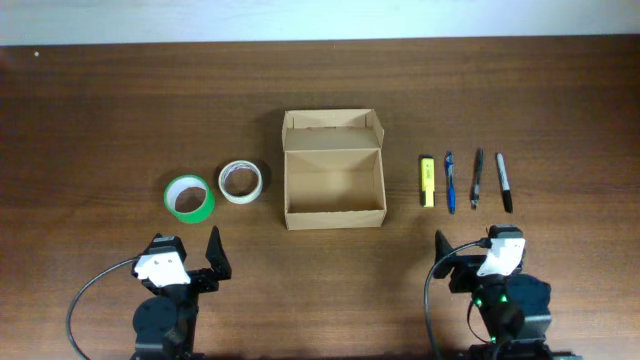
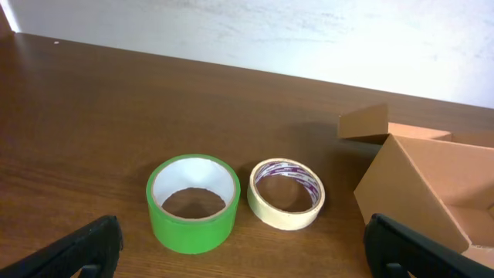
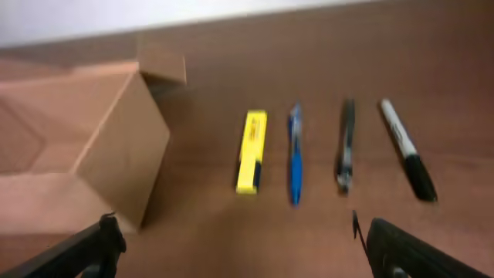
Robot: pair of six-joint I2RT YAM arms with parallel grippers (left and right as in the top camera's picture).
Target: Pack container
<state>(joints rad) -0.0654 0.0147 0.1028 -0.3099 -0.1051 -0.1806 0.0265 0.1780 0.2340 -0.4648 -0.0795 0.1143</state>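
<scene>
The container point(image 1: 333, 185) is an open tan cardboard box at the table's middle, its flap lid folded back and nothing showing inside. Left of it lie a green tape roll point(image 1: 189, 198) and a cream tape roll point(image 1: 241, 181). To its right a yellow highlighter point(image 1: 427, 181), a blue pen point(image 1: 450, 181), a dark pen point(image 1: 477, 178) and a black marker point(image 1: 504, 181) lie side by side. My left gripper point(image 1: 185, 250) hovers open just short of the green tape roll point(image 2: 193, 202). My right gripper point(image 1: 472, 250) stands open short of the yellow highlighter point(image 3: 252, 151) and pens, holding nothing.
The container's corner point(image 2: 432, 185) rises at the right of the left wrist view, and its side wall point(image 3: 93, 154) fills the left of the right wrist view. A pale wall runs behind the table's far edge. Bare wood lies between each gripper and the objects.
</scene>
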